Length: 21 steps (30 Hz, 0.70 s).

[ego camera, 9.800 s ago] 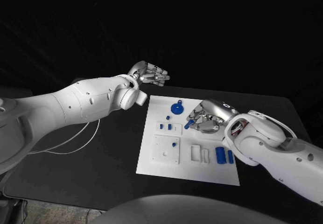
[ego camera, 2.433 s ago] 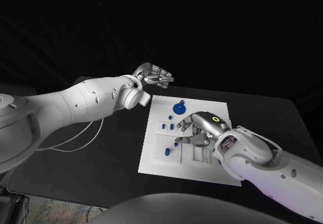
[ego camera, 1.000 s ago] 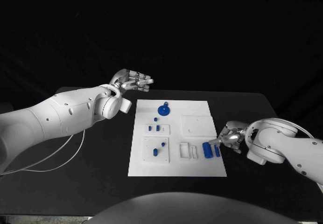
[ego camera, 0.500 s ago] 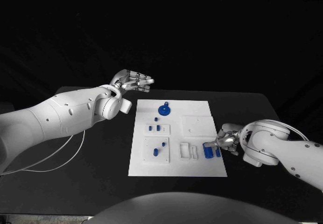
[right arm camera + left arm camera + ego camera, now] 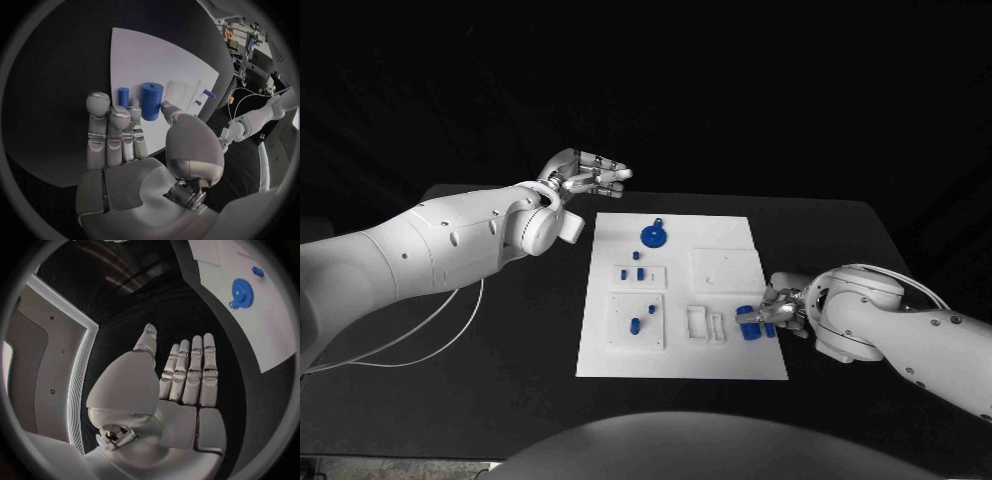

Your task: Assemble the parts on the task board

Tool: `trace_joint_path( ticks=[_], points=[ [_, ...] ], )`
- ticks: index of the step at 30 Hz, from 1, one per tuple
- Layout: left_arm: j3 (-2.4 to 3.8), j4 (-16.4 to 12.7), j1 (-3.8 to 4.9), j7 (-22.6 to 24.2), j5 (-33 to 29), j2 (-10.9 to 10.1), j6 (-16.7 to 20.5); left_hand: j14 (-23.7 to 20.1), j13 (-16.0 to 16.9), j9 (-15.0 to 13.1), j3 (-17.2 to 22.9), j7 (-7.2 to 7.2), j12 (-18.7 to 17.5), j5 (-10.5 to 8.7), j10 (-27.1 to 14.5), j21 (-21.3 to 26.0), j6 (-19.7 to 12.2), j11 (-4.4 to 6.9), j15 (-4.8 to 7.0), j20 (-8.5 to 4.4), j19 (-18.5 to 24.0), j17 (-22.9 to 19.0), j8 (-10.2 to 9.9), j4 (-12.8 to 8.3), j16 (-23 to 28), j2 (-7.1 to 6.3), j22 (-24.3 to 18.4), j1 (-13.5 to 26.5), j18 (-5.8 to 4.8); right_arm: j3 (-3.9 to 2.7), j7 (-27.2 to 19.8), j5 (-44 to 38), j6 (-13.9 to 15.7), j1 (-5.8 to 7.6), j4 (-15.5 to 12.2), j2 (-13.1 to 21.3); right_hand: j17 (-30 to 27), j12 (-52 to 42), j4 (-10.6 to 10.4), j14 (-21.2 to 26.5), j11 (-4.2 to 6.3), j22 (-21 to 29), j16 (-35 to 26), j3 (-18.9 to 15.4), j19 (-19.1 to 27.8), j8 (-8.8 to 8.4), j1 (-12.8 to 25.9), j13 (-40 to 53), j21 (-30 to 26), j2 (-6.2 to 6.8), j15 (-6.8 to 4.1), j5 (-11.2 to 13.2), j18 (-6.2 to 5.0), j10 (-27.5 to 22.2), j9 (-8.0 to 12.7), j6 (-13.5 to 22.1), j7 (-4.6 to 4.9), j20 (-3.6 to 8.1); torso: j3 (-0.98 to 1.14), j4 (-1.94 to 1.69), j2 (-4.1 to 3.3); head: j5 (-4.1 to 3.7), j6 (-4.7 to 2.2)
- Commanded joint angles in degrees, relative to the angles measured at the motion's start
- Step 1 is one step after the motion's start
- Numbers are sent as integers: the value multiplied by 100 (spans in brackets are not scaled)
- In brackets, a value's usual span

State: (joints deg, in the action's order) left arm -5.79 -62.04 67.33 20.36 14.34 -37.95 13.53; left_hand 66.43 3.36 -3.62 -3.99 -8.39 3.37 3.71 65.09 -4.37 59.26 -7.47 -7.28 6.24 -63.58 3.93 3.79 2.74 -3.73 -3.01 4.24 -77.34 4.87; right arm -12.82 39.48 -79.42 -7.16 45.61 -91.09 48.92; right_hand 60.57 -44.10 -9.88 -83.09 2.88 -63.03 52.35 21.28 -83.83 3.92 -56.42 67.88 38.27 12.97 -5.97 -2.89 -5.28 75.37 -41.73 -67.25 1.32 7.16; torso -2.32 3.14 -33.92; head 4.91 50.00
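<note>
The white task board (image 5: 718,240) lies mid-table. On it are a blue gear (image 5: 652,237), small blue pegs (image 5: 635,271), a blue piece (image 5: 636,324) in a square plate, and two blue cylinders (image 5: 749,323) near its right edge. My right hand (image 5: 782,309) is low at that edge, against the cylinders. In the right wrist view, the right hand (image 5: 131,145) has bent fingers, with thumb and a fingertip either side of the thicker cylinder (image 5: 150,100); the thin cylinder (image 5: 124,96) lies beside it. My left hand (image 5: 589,175) hovers off the board's far-left corner and holds nothing. In the left wrist view, the left hand (image 5: 181,385) is flat.
A white cable (image 5: 430,325) loops on the black table under my left arm. White slotted holders (image 5: 704,322) stand just left of the cylinders. The gear (image 5: 240,290) shows on the board (image 5: 262,335) in the left wrist view.
My right hand has moved right and nearer from over the middle of the board until its fingers reach the blue cylinders. The left hand has stayed in place.
</note>
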Motion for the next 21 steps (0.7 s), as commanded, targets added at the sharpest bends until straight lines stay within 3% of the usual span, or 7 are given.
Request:
trace_joint_path(
  ticks=[1, 8, 12, 13, 15, 21],
  points=[
    [4, -9, 0, 55, -32, 15, -34, -32, 4, -6, 16, 2, 3, -19, -24, 25, -67, -7, 13, 32, 14, -3, -13, 45, 26, -23, -8, 58, 11, 52, 59, -276, -8, -6, 39, -65, 22, 42, 55, -44, -4, -14, -36, 19, -280, -19, -52, 6, 4, -36, -2, 13, 77, 37, -13, 23, -5, 22, 0, -10, -2, -5, 0],
    [4, -3, 0, 42, -32, 17, -33, -34, 4, -7, 30, -11, 3, -19, -25, 25, -124, -10, 12, 33, 13, -2, -11, 65, 26, -39, -8, 71, 13, 152, 45, -322, 45, -6, 111, -200, 29, 44, 206, -49, 5, -33, -47, 188, -282, -18, -185, 11, 19, -90, -1, 13, 86, 49, -23, 6, -18, 20, -3, -16, -5, 5, 0],
    [4, -1, 0, 35, -32, 16, -43, -34, 4, -7, 30, -11, 3, -19, -25, 25, -124, -10, 12, 33, 13, -2, -11, 65, 26, -39, -8, 71, 13, 182, 43, -327, 98, -6, 129, -236, 35, 55, 422, -56, 21, -53, -50, 527, -284, -26, -303, 11, 38, -188, -4, -12, 95, 45, -14, 8, -38, 18, -5, -20, -3, 6, 0],
    [4, 0, 0, 32, -32, 16, -45, -35, 4, -6, 34, -11, 3, -19, -27, 25, -119, -10, 11, 34, 14, -1, -11, 73, 25, -36, -8, 77, 13, 186, 43, -322, 113, -6, 132, -241, 27, 42, 652, -62, 24, -66, -54, 804, -280, -29, -169, 13, 37, -186, 4, -130, 91, 41, 0, 17, -50, 9, -4, -18, -3, 6, 0],
    [4, 2, 0, 26, -32, 15, -49, -37, 4, -6, 36, -10, 3, -18, -28, 25, -115, -10, 11, 34, 15, -1, -11, 78, 25, -34, -8, 81, 13, 192, 41, -299, 144, -6, 133, -246, 26, 42, 990, -61, 26, -102, -49, 1026, -284, -21, 39, -1, 59, -297, -5, -452, 91, 29, -10, 9, -57, 11, -2, -17, -2, 13, 0],
    [4, 11, 0, 2, -28, 12, -67, -37, 4, -6, 36, -10, 3, -18, -28, 25, -115, -10, 11, 34, 15, -1, -11, 78, 25, -34, -8, 81, 13, 199, 33, -194, 285, -6, 94, -230, 7, -6, 1485, -61, 54, -151, -56, 1274, -288, -13, 14, 24, 91, -517, -17, -1424, 113, 12, -148, -16, -91, 22, 4, -16, -2, 20, 0]
  ],
)
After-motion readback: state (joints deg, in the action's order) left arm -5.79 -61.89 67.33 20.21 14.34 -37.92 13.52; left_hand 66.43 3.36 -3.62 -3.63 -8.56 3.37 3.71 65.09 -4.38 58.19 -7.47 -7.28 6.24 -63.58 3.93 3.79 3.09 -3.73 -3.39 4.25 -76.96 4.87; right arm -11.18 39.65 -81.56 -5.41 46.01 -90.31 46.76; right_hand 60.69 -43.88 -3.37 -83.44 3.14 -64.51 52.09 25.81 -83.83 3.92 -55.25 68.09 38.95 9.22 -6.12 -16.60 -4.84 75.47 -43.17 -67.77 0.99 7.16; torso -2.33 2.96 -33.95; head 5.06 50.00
